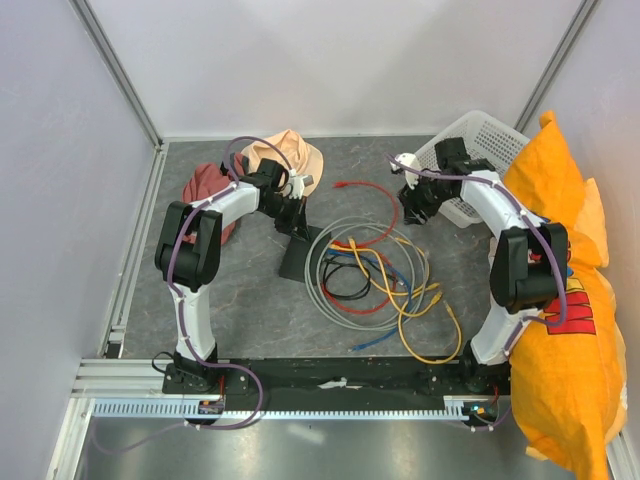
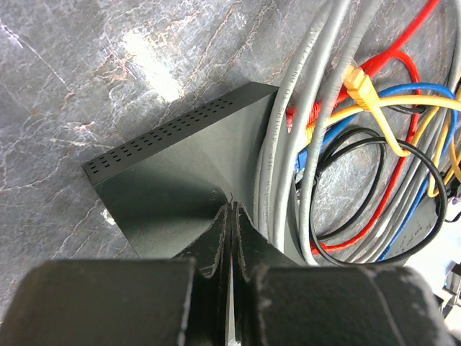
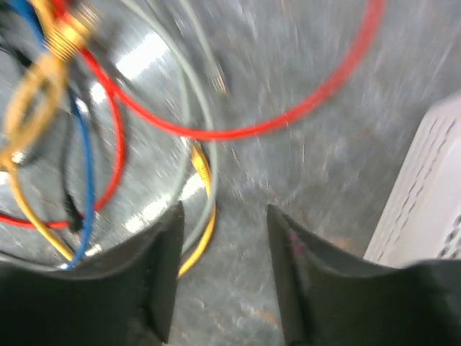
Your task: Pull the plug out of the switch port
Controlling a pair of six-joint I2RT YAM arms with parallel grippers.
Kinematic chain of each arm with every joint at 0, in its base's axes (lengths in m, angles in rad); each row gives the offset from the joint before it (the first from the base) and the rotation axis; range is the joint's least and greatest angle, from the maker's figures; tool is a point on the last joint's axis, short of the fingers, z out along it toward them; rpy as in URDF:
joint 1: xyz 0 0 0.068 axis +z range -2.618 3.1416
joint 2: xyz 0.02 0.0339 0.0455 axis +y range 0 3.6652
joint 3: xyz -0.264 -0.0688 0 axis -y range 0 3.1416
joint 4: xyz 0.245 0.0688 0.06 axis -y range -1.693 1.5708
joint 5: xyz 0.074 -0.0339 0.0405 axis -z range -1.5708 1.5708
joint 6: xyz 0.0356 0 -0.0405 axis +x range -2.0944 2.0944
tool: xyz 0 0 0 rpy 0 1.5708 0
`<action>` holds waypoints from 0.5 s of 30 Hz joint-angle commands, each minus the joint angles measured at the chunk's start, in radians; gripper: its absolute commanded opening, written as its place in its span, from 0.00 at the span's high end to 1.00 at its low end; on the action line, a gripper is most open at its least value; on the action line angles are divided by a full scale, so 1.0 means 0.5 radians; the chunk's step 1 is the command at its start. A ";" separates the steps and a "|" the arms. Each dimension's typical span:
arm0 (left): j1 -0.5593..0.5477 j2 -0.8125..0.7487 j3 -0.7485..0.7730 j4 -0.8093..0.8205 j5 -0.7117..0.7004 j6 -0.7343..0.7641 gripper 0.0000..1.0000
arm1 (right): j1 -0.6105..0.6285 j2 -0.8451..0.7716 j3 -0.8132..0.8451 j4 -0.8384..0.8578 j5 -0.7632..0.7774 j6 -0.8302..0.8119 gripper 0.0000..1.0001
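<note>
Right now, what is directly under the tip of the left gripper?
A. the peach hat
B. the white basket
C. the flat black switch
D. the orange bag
C: in the left wrist view the shut left gripper points down at the top face of the flat black switch, with the coiled cables lying off to one side of it.

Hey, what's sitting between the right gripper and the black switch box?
In the top view, a tangle of cables, grey, red, yellow, blue and black, lies on the tabletop between the right gripper and the switch.
</note>
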 commanded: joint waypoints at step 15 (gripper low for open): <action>-0.031 0.060 -0.023 -0.033 -0.140 0.109 0.98 | 0.602 0.435 0.392 0.321 -0.161 -0.133 0.25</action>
